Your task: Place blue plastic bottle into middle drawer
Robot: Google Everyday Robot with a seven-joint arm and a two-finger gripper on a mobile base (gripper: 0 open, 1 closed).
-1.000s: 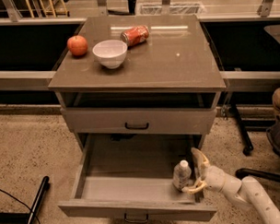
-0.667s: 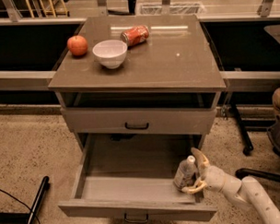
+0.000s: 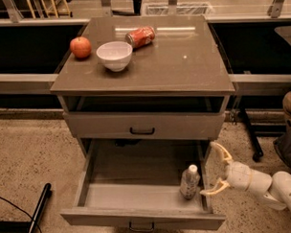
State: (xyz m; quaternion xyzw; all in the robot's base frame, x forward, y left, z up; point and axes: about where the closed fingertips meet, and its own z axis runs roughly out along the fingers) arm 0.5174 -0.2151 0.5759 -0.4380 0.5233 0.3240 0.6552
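The blue plastic bottle (image 3: 189, 182), whitish with a white cap, stands upright in the front right corner of the open middle drawer (image 3: 139, 198). My gripper (image 3: 215, 168) is open and empty, just right of the drawer's right side wall. It is apart from the bottle. The white arm runs off to the lower right.
The upper drawer (image 3: 143, 126) is shut. On the cabinet top (image 3: 182, 64) are a red apple (image 3: 80, 47), a white bowl (image 3: 114, 55) and a red soda can (image 3: 140, 36) on its side. A dark pole (image 3: 38, 214) lies on the floor at left. A chair base (image 3: 252, 143) stands at right.
My gripper has drawn back from the bottle to the right, out of the drawer. The bottle stays standing in the drawer's front right corner.
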